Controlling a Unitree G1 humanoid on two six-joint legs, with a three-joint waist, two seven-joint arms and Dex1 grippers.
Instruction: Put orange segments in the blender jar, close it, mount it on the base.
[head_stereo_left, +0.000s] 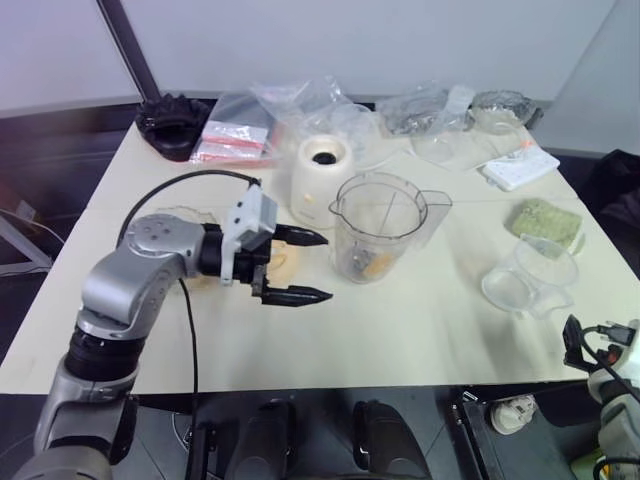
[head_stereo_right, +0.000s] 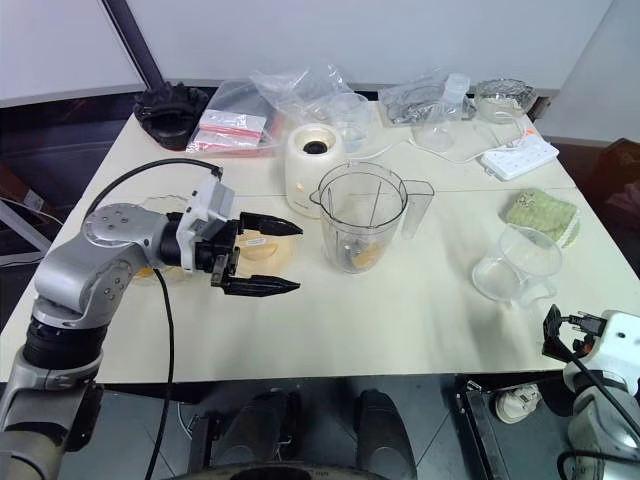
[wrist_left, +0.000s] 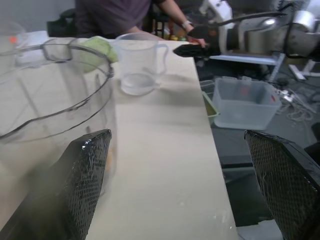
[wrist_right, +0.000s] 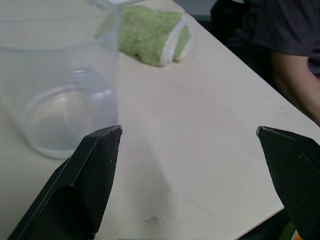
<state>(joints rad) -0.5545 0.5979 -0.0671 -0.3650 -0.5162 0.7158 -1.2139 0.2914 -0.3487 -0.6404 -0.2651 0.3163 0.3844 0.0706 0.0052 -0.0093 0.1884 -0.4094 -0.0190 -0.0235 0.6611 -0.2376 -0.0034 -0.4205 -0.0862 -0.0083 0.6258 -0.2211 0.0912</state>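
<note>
Looking down from the head camera, the cream bench (head_stereo_left: 420, 330) carries the blender jar (head_stereo_left: 378, 226) near its middle, upright and uncovered, with orange segments (head_stereo_left: 376, 264) lying at its bottom. The base (head_stereo_left: 322, 178) stands just behind and to the left of the jar, its dark socket facing up. The left hand (head_stereo_left: 303, 266) hovers beside the jar on its left, pointing toward it, its two black fingers spread wide and gripping nothing. Under that hand sits the jar's round pale orange lid. A clear measuring cup (head_stereo_left: 530, 278) rests to the right of the jar, a green cloth (head_stereo_left: 546, 222) behind it. A black ridged part (head_stereo_left: 176, 124) lies at the far left corner, beside plastic bags (head_stereo_left: 240, 130), and a white power strip (head_stereo_left: 520, 166) lies at the far right. The right hand (head_stereo_right: 563, 335) is off the bench's near right corner.

In the left wrist view, the jar's clear wall (wrist_left: 55, 110) is just beside one finger (wrist_left: 85, 175), the other finger well apart from it; the measuring cup (wrist_left: 141, 62) stands farther along the bench, and a person (wrist_left: 125, 15) is beyond the far edge.

In the right wrist view, the right hand's fingers (wrist_right: 95, 175) stand wide apart, empty, with the measuring cup (wrist_right: 55, 90) close to one of them, the green cloth (wrist_right: 150, 35) beyond, and a person's arm (wrist_right: 295, 75) past the bench edge.
</note>
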